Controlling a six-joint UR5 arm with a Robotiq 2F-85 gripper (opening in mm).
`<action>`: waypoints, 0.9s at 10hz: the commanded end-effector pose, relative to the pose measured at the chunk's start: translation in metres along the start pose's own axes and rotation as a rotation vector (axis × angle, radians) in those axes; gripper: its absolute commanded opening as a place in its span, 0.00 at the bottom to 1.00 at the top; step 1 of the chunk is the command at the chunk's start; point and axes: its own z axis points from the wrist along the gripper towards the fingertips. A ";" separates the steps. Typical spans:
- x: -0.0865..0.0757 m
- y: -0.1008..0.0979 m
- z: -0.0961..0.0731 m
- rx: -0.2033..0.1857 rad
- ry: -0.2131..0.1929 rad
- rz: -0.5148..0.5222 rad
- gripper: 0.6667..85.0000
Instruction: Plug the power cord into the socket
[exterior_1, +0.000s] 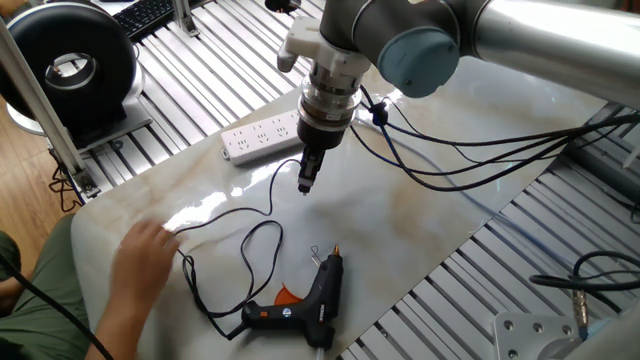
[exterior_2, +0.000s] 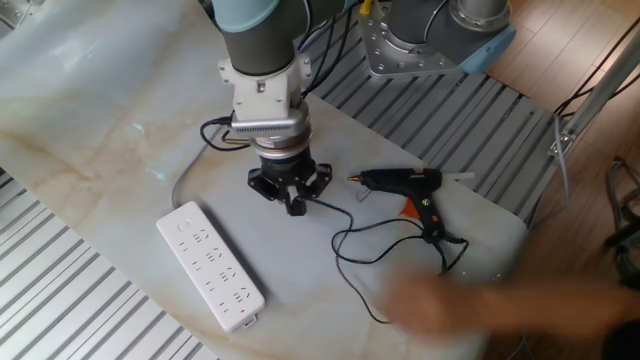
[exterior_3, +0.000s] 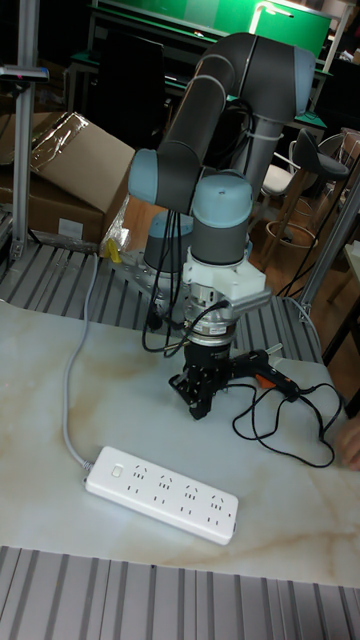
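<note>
My gripper (exterior_1: 305, 182) hangs just above the marble tabletop, shut on the small black plug of the power cord (exterior_1: 271, 200). The thin black cable runs from the fingers in loose loops across the table to the black glue gun (exterior_1: 318, 295). The socket, a long white power strip (exterior_1: 262, 137), lies flat a short way from the gripper; in the other fixed view the socket (exterior_2: 210, 265) is in front and to the left of the gripper (exterior_2: 296, 205). The tall fixed view shows the gripper (exterior_3: 200, 402) above and behind the socket (exterior_3: 160, 490).
A person's hand (exterior_1: 148, 262) hovers over the near table corner, blurred. Thick black robot cables (exterior_1: 450, 165) drape across the table behind the arm. The strip's pale grey cable (exterior_3: 72, 380) curves off to the back. Slatted metal rails surround the marble top.
</note>
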 end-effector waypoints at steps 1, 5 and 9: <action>-0.007 -0.013 -0.002 0.049 -0.026 0.136 0.00; -0.020 -0.025 -0.010 0.112 -0.049 0.300 0.00; -0.042 -0.033 -0.023 0.162 -0.056 0.386 0.00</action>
